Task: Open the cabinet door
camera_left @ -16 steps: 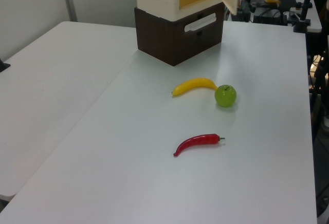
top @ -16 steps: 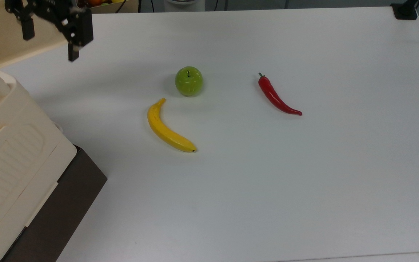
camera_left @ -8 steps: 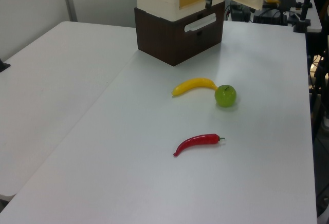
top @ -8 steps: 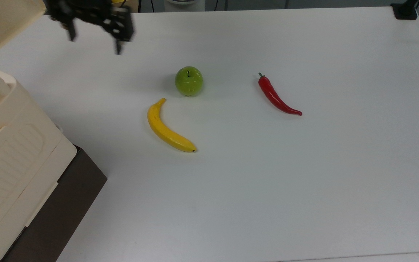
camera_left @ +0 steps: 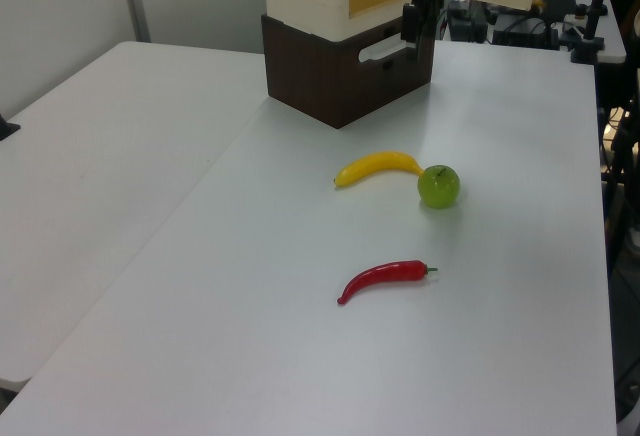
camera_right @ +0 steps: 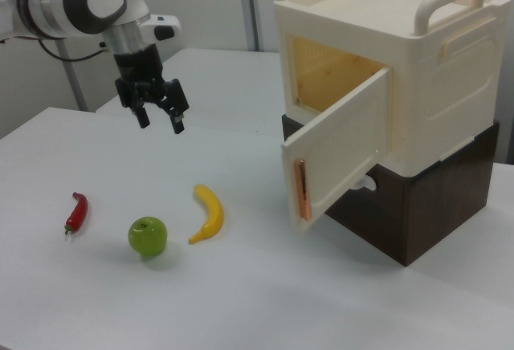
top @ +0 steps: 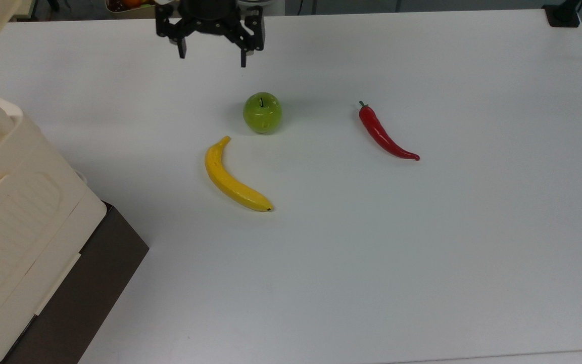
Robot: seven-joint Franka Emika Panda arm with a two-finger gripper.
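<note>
With the flat cream-beige plastic cabinet door (camera_right: pixel 340 148) swung well out at the right view's centre-right, task looks done. Its boxy cream plastic cabinet (camera_right: pixel 384 59) sits on a dark brown base (camera_right: pixel 418 205), amber interior exposed. Black two-finger gripper (top: pixel 211 49) hangs at the top view's upper centre, fingers spread, holding nothing, probably clear of the door. Green plastic apple (top: pixel 262 112) sits just below it on the white counter (top: pixel 422 253).

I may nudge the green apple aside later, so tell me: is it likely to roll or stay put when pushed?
The green apple looks round and glossy, so it would probably roll rather than slide. It rests stem-up on the flat white table, touching nothing, so little would stop it. The banana lies nearby and might catch it.
</note>
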